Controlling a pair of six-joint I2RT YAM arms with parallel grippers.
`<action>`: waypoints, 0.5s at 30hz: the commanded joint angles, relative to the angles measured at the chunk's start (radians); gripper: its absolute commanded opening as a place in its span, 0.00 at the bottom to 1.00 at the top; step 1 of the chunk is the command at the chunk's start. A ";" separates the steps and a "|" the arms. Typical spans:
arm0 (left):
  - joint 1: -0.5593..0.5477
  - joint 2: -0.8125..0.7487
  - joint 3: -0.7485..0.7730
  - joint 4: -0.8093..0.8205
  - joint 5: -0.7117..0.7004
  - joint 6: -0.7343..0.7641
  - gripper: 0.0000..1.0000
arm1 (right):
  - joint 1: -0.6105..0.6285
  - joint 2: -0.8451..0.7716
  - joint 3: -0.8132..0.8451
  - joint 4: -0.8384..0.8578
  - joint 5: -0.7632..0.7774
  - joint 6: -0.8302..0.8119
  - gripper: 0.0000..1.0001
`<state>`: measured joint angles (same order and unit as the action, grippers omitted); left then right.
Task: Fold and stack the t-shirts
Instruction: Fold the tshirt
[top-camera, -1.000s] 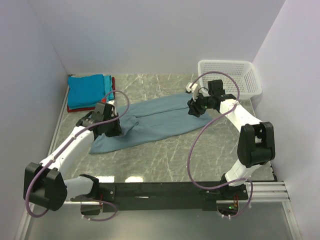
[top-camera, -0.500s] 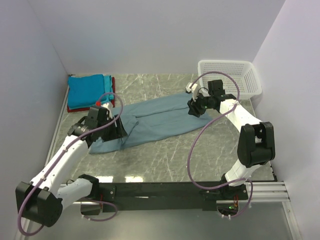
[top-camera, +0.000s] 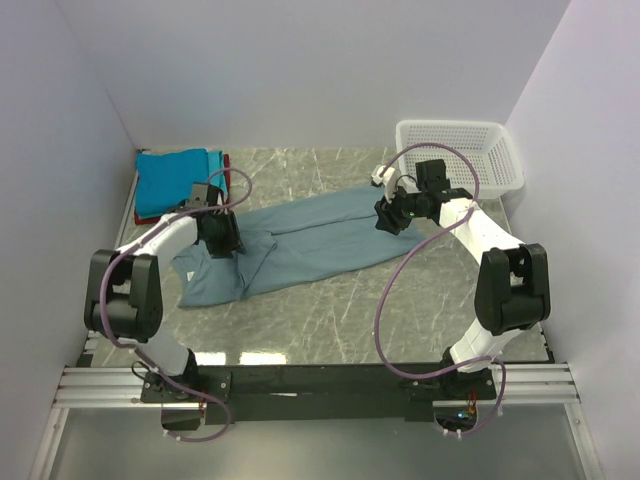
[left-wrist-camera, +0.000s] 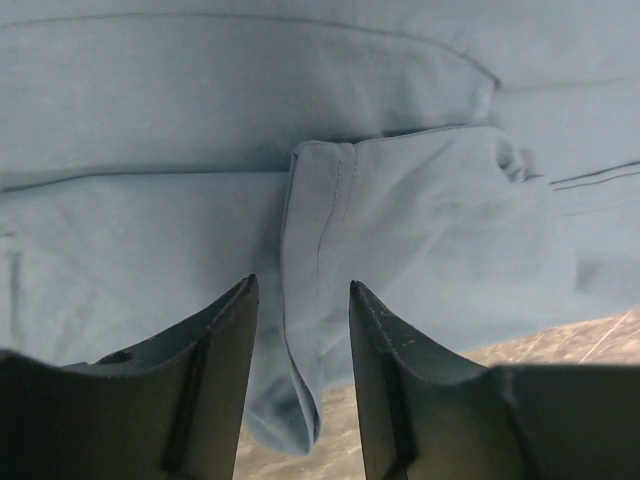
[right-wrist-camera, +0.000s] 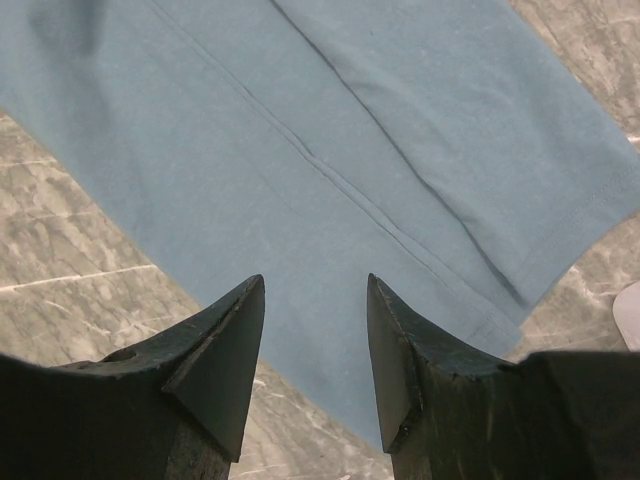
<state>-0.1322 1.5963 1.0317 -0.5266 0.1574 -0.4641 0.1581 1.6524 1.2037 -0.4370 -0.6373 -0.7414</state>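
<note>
The marbled table (top-camera: 330, 310) is hard and glossy with pale veins. Across it, running from one claw to the other, lies the grey-blue t-shirt (top-camera: 310, 240), a soft matte knit drawn into a long, slanted band with its sides seemingly turned in. Beyond the right claw (top-camera: 388, 222) and off to its right stands the white mesh basket (top-camera: 450, 124), rigid plastic with a rolled rim. Just beyond the left claw (top-camera: 222, 245), toward the back corner, sits the stack (top-camera: 172, 180) of folded tees, bright blue and teal over a red edge, square and flat.

I judge the job well advanced: the stack is done, while this last tee is narrowed lengthwise but not yet folded across or placed on the stack.

Both claws are released. The left one's dark, wedge-shaped jaws stand apart over a doubled sleeve flap (left-wrist-camera: 400, 230) with a stitched hem. The right one's jaws gape over the shirt's far end, its seam lines running beneath them
</note>
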 joint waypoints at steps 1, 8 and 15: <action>-0.001 0.033 0.050 0.033 0.037 0.041 0.45 | -0.008 -0.025 0.014 0.004 -0.021 -0.003 0.53; -0.001 0.120 0.054 0.030 0.073 0.073 0.37 | -0.011 -0.026 0.013 0.007 -0.016 -0.003 0.53; -0.001 0.146 0.077 0.022 0.064 0.082 0.23 | -0.012 -0.023 0.013 0.006 -0.015 -0.003 0.53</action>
<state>-0.1322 1.7329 1.0618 -0.5186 0.2031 -0.4049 0.1543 1.6524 1.2037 -0.4370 -0.6373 -0.7410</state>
